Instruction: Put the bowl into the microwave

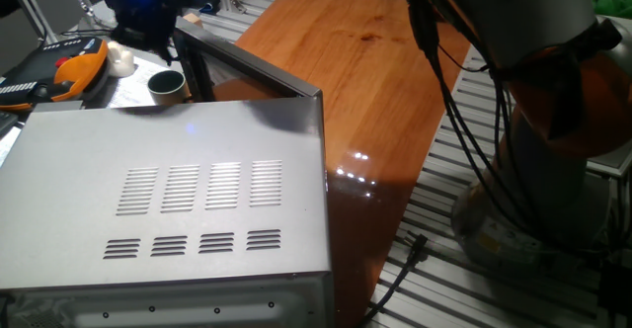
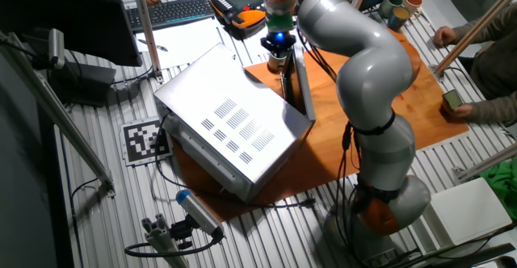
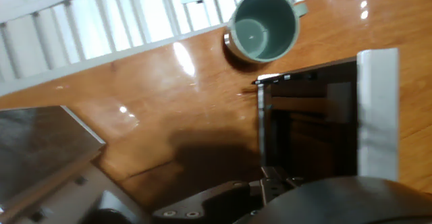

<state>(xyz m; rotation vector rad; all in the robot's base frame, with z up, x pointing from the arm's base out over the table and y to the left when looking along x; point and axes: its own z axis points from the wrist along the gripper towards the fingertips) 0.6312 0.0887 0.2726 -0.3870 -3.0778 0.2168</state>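
At the board's edge, on the microwave's front side, sits the bowl (image 3: 263, 27): upright, mouth up, green inside, nothing in it that I can see. It's on the wood (image 3: 169, 102), right where that gives way to the pale slats. From the fixed view behind the oven it's (image 1: 166, 84) just past the top panel's far edge, w/ a white lump (image 1: 120, 59) close behind it, not touching.

Microwave (image 1: 168, 209) next: door (image 1: 247, 71) swung open, standing out from the front corner. The bowl lies on the open side of that door, just beyond its free end, so the cavity mouth looks reachable. The inside isn't visible from any cam.

Gripper (image 1: 153, 32) hovers above the bowl area, blue light on. Fingers: can't tell whether spread or pressed together. The hand view shows only dark housing along its bottom edge, no tips. Nothing held, as far as I can see, since the bowl is on the wood.

Key relation: in the hand view the bowl is up top and right of centre, so it's ahead of the hand and a bit off to one side, not under it. The door edge (image 3: 260, 136) runs between centre and bowl. My read: door-opening stage, grasp not begun. The next move needs a push to swing the door wider, then a shift toward the board's edge to centre over the rim, then a descent. The bowl's round but has a handle, so wrist angle matters. Risk: clipping the door on the way.
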